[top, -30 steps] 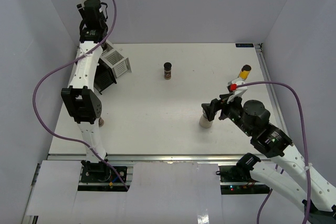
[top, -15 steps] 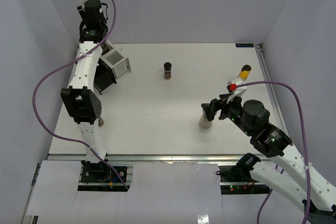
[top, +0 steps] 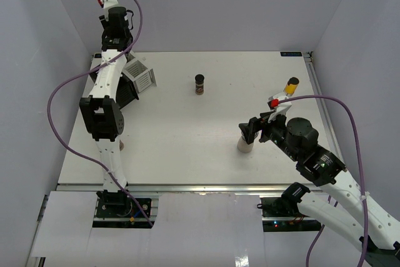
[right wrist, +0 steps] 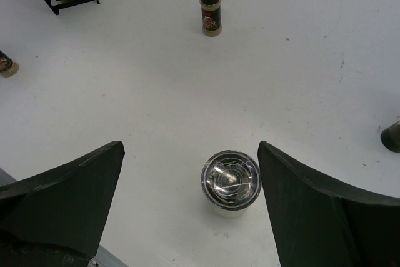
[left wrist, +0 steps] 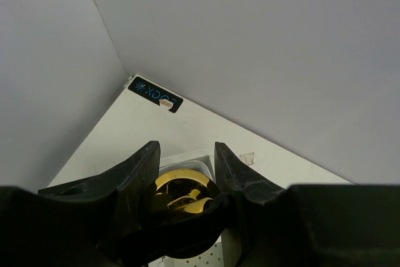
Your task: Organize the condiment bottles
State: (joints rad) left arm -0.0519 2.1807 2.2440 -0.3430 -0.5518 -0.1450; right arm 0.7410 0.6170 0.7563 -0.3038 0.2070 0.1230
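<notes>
My left gripper (left wrist: 186, 149) is shut on the gold pourer (left wrist: 181, 187) of the tall clear bottle and holds it over the white slotted rack box (left wrist: 187, 159) at the back left; in the top view the gripper (top: 114, 29) hides the bottle. My right gripper (right wrist: 190, 148) is open, its jaws well above the cream shaker with the metal top (right wrist: 230, 180), apart from it; the top view shows both (top: 249, 131) (top: 244, 145). The brown spice jar (top: 199, 84) (right wrist: 210, 5) stands mid-table. The slim yellow bottle (top: 291, 85) stands at the right.
The white rack box (top: 142, 75) and the black rack box (top: 125, 95) sit side by side at the back left. A small brown jar-like thing (top: 121, 146) (right wrist: 7, 65) stands by the left arm. The walls close in on three sides.
The left wrist has come down above the white rack box, still holding the bottle. The right arm has barely moved.
</notes>
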